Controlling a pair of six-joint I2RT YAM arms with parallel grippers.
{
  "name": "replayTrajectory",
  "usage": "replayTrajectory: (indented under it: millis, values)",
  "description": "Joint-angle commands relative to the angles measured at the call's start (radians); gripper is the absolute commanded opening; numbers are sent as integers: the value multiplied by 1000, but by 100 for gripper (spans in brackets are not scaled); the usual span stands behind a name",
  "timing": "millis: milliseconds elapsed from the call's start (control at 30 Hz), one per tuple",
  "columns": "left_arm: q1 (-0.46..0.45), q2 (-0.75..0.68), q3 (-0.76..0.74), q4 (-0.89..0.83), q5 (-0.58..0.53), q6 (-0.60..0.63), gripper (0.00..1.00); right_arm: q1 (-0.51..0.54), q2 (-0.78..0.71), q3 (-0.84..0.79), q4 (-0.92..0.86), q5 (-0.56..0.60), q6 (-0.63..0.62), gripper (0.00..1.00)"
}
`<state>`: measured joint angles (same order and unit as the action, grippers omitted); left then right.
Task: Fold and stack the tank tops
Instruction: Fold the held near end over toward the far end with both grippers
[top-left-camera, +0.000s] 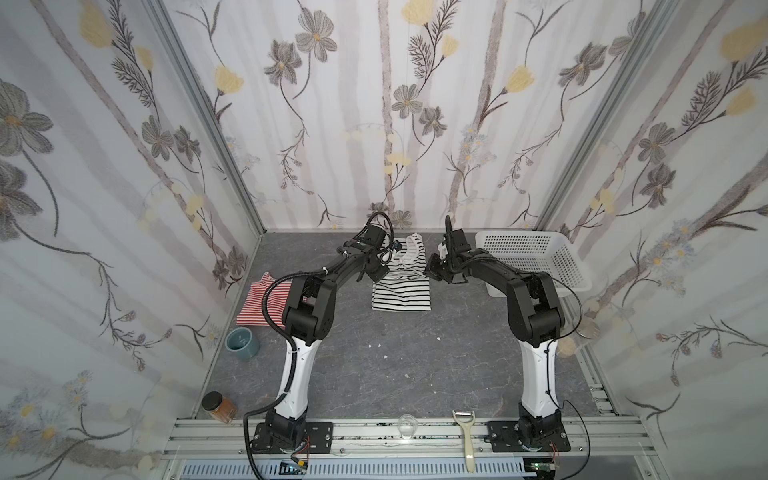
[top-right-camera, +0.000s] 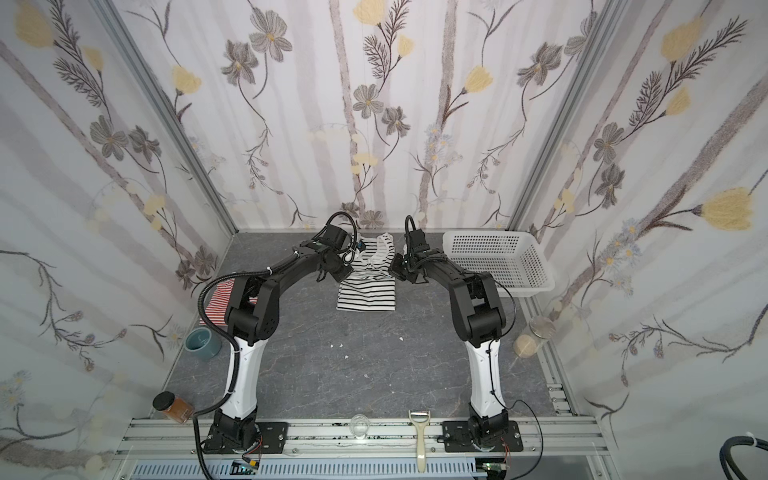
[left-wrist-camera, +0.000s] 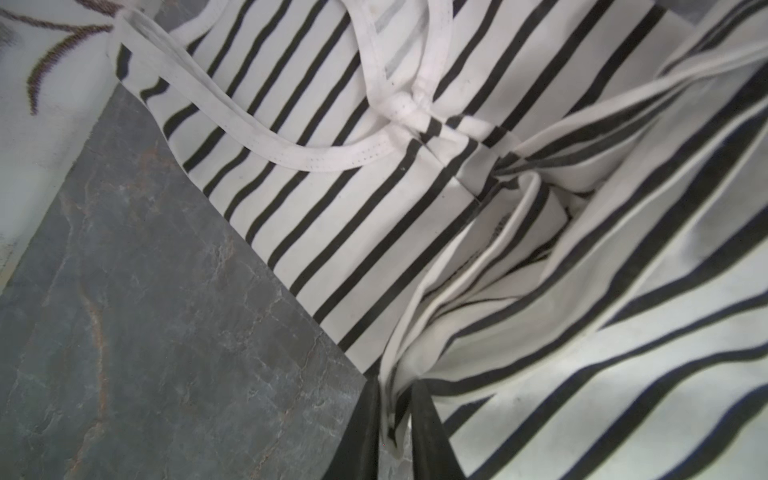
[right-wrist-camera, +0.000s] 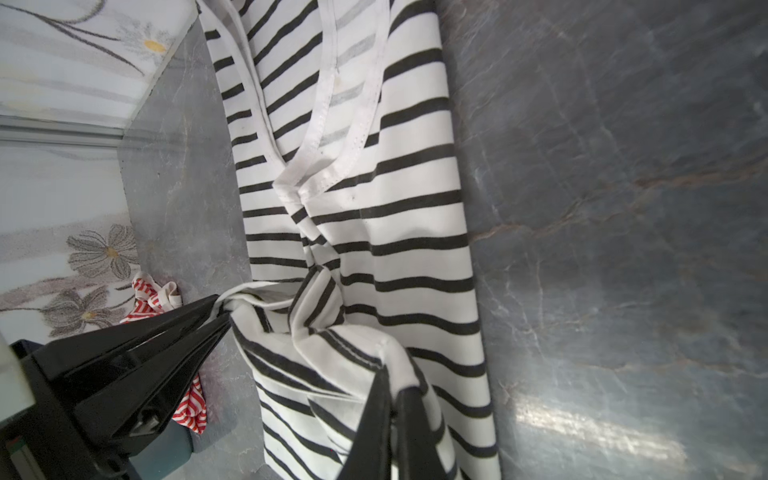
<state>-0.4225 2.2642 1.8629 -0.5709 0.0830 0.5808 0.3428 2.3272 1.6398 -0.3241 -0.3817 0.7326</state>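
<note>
The black-striped top is lying between the two grippers. It is white with thin black bands and plain white trim around the neck and armholes. One part is lying flat and smooth on the table. The part by the grippers is bunching into slack folds and lifting off the surface.

The left gripper is pinching an edge of this top, with cloth showing between its fingers. The right gripper is clenching a fold of the same top at its tips. The wrinkled cloth is sagging between the two grips.

The red-striped top is lying crumpled on the table, well apart from the left gripper on its outer side, partly behind that arm.

Both arms are reaching forward from the front rail and bending at the elbow. Their wrists are angling down and inward toward each other.

The table is showing a grey, veined stone pattern. A white perforated basket is sitting near the right gripper on its outer side. Floral walls are enclosing the space.
</note>
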Motion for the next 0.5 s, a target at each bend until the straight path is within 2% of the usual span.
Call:
replayTrajectory:
  millis: [0, 67, 133, 233, 333, 467]
  values:
    - [5, 26, 57, 8, -42, -47, 24, -11, 20, 42, 20, -37, 13, 13]
    - [7, 27, 77, 8, -58, -76, 28, -12, -2, 41, 26, -32, 8, 27]
    - [14, -3, 70, 9, -49, -112, 29, -10, -52, 8, 37, -9, 4, 35]
    - [13, -81, -9, 10, 21, -131, 30, -7, -118, -70, 71, 6, 2, 36]
    - [6, -128, -73, 14, 86, -142, 30, 1, -132, -112, 77, 23, -6, 32]
    - [-2, -102, -81, 19, 148, -140, 28, 8, -78, -90, 72, 11, -9, 15]
